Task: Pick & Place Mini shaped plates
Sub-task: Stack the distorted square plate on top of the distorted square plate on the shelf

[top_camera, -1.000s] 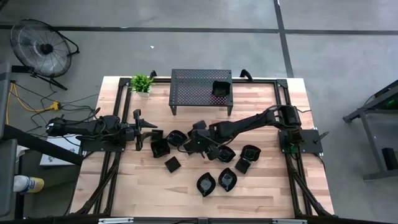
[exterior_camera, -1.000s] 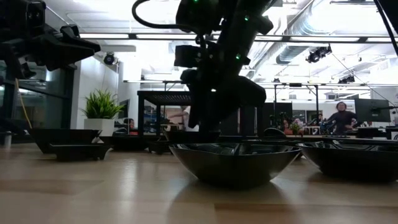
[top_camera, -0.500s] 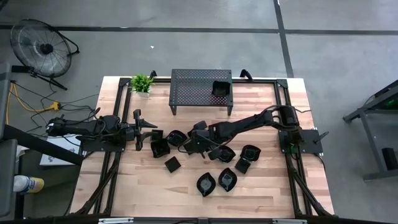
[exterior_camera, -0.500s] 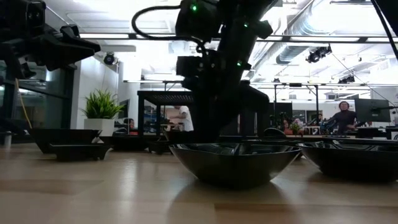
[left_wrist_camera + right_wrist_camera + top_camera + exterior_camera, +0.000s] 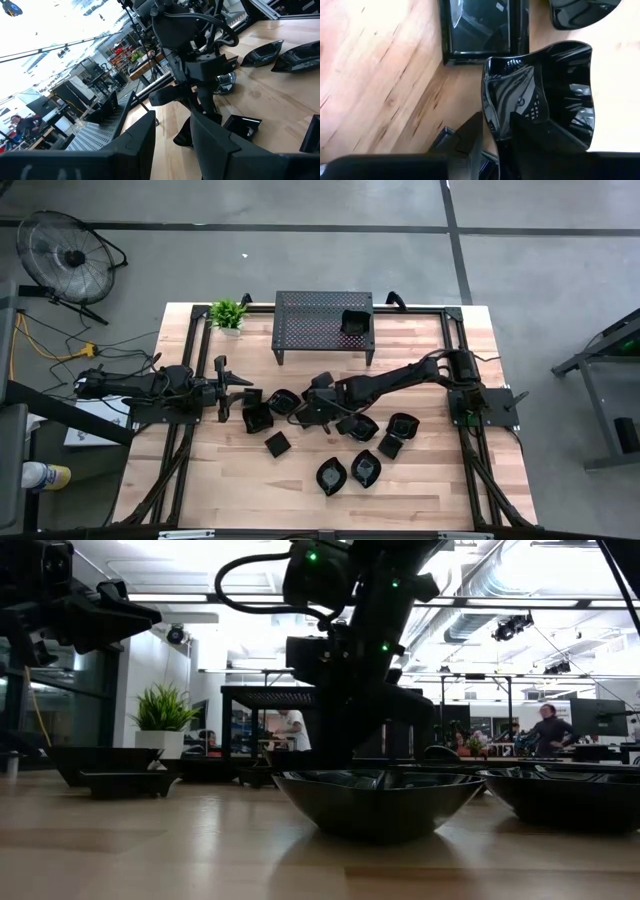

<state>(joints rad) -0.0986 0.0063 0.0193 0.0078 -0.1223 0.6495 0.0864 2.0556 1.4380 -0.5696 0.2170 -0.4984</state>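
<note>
Several mini shaped plates, small glossy black dishes, lie across the middle of the table: a square one (image 5: 257, 417), a roundish one (image 5: 284, 400), leaf shapes (image 5: 331, 475) near the front. One more (image 5: 354, 321) sits on the black perforated stand (image 5: 310, 320). My right gripper (image 5: 322, 412) reaches in among them from the right and is closing on a wavy-rimmed plate (image 5: 545, 90). My left gripper (image 5: 240, 390) waits open at the table's left, above the wood, touching nothing. My right gripper (image 5: 496, 140) is closing around the wavy-rimmed plate's rim (image 5: 492, 107), at one side of the dish. One finger (image 5: 467, 132) stands outside the wall and the other (image 5: 540, 142) inside the bowl. Whether the plate's base is off the table I cannot tell.
A small potted plant (image 5: 228, 312) stands at the far left corner beside the stand. A square plate (image 5: 477, 30) and a round one (image 5: 580, 7) lie close to the wavy-rimmed plate. Black frame rails run along both table sides. Bare wood lies along the near edge.
In the low view my right gripper's outline has shifted and turned a little over the middle plates. The plates on the table and my left arm have kept still.
</note>
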